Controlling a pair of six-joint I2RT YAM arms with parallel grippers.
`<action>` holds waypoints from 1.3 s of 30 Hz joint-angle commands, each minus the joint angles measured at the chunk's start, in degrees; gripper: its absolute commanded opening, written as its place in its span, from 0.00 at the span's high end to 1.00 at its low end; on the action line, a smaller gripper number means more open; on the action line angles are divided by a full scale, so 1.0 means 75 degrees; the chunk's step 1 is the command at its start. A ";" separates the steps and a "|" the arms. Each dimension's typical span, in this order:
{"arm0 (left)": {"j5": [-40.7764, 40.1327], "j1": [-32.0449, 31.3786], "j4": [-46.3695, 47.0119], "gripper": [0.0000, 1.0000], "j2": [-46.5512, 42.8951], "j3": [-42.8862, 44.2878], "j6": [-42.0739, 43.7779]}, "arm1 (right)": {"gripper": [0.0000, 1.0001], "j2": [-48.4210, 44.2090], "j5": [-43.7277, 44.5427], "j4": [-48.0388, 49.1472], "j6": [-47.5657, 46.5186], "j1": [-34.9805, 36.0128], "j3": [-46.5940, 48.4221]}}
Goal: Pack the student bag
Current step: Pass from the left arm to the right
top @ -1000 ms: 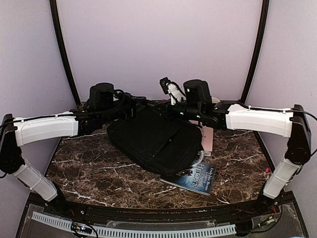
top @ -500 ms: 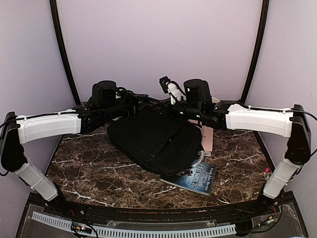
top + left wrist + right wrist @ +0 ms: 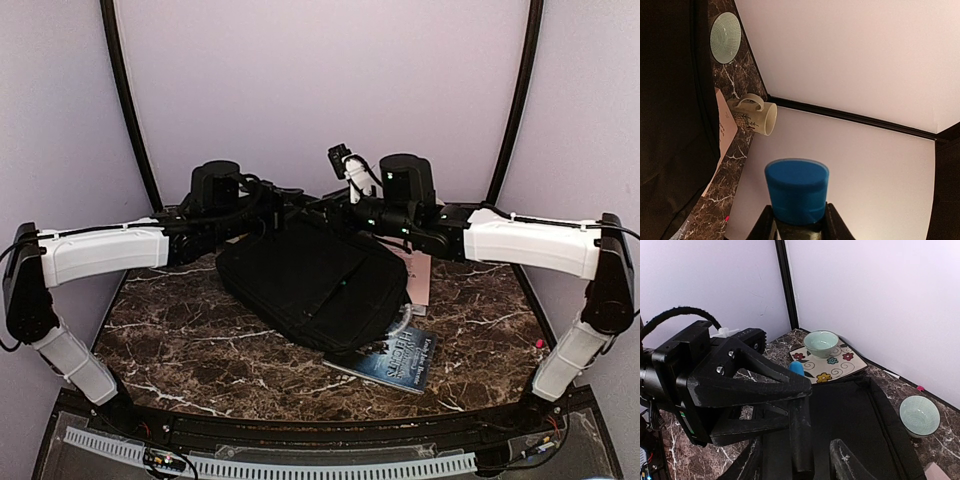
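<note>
Fingers of the left hand (image 3: 796,212) clamp a blue cylinder (image 3: 796,190). The right hand (image 3: 799,460) faces it, fingers apart around the left hand's black fingertip (image 3: 801,435); whether they grip it, I cannot tell. The bag (image 3: 310,280) lies just beneath both hands, the back wall (image 3: 320,90) close beyond, the counter (image 3: 200,340) stretching nearward. Both forearms are level, reaching inward.

A dark brown marble-patterned desk (image 3: 200,340) with white veins stands enclosed by plain pale lilac walls (image 3: 320,90); black curved poles (image 3: 125,100) rise behind the desk's far corners.
</note>
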 commanded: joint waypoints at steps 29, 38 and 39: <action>-0.0159 -0.0106 -0.0065 1.00 0.0009 0.0327 0.0247 | 0.84 -0.0689 -0.0738 0.0829 -0.0145 -0.0024 -0.0555; -0.0134 -0.0099 -0.0063 0.98 -0.0042 0.0304 0.0295 | 1.00 -0.0651 -0.0795 0.0663 -0.0138 -0.0027 -0.0526; -0.0130 -0.0099 -0.0058 0.94 -0.0055 0.0292 0.0350 | 1.00 -0.0663 -0.0765 0.0638 -0.0135 -0.0033 -0.0526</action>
